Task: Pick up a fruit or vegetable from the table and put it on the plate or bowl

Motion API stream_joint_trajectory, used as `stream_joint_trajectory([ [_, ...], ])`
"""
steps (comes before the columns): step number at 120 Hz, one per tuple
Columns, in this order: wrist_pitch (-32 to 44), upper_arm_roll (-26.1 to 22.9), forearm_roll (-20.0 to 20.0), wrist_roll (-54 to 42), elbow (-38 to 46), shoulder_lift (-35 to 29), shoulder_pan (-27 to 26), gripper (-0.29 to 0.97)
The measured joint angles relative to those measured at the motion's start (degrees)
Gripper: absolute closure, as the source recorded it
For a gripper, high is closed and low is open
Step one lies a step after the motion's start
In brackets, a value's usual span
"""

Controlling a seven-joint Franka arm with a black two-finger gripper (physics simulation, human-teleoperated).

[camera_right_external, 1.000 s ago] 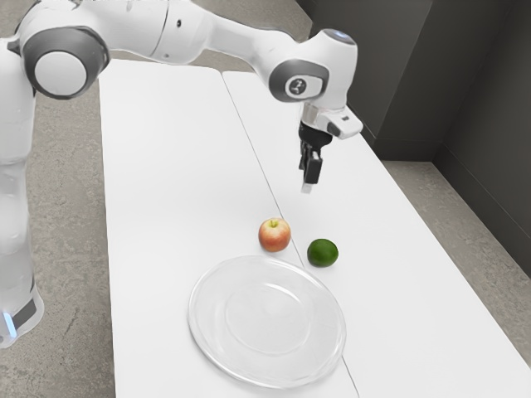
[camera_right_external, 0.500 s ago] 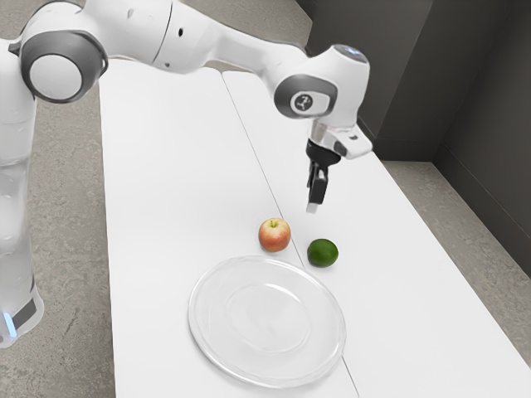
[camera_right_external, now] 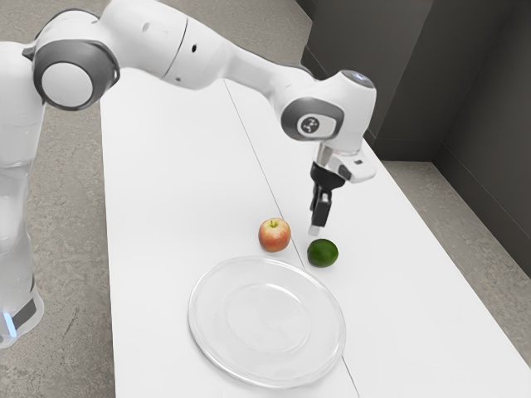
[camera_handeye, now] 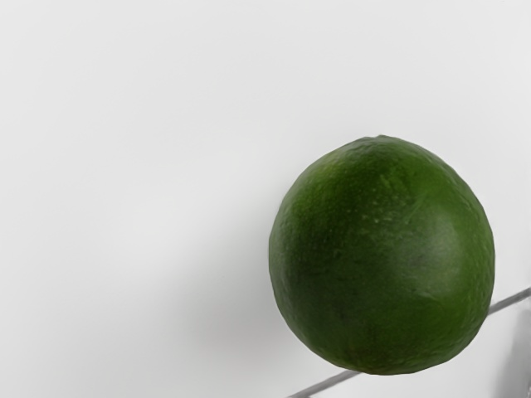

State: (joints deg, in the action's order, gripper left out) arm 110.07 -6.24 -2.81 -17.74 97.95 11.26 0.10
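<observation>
Tool (camera_right_external: 316,227) hangs above lime (camera_right_external: 323,252), which lies with apple (camera_right_external: 275,235) beside plate (camera_right_external: 249,336).

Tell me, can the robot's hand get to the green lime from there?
Probably yes. The hand hangs just above the lime with nothing between them, and the apple sits apart on the exterior view's left, out of the way.
</observation>
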Motion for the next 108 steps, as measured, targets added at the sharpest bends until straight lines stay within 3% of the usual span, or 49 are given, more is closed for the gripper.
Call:
stream_joint_trajectory([
  [108, 5.11, -0.07, -2.20, -0.39, -0.98, 6.44, -2.56, 0.00],
])
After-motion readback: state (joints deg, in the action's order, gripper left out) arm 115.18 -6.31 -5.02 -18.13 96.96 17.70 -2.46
